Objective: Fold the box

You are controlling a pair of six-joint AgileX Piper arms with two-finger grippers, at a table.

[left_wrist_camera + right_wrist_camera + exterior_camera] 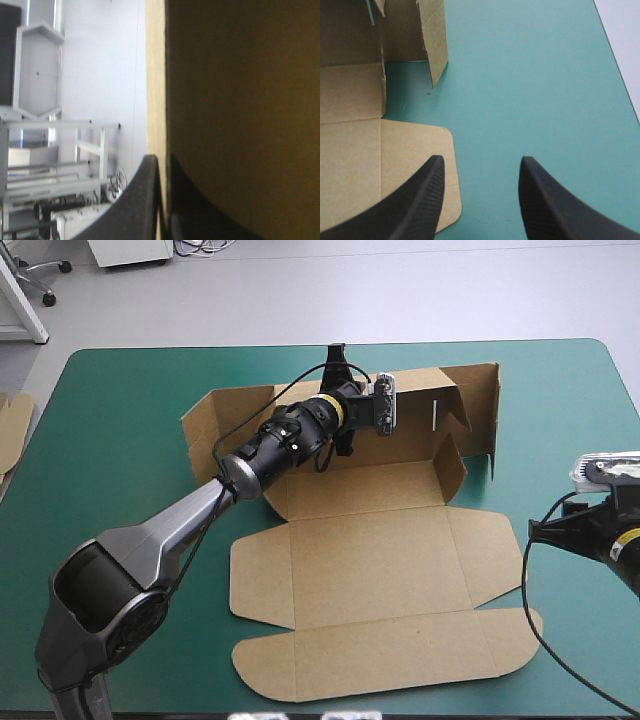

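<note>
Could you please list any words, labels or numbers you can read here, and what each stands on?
None to read: the box is plain brown board in every view, and the teal-green cover, the left pincer shut on the box's wall and the open right pincer bear no markings.

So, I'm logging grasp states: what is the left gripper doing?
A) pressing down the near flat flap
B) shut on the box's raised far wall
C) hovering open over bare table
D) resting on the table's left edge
B: in its wrist view the left gripper is all but shut with the board of the box between its fingers, and the high view places it at the raised far wall.
</note>
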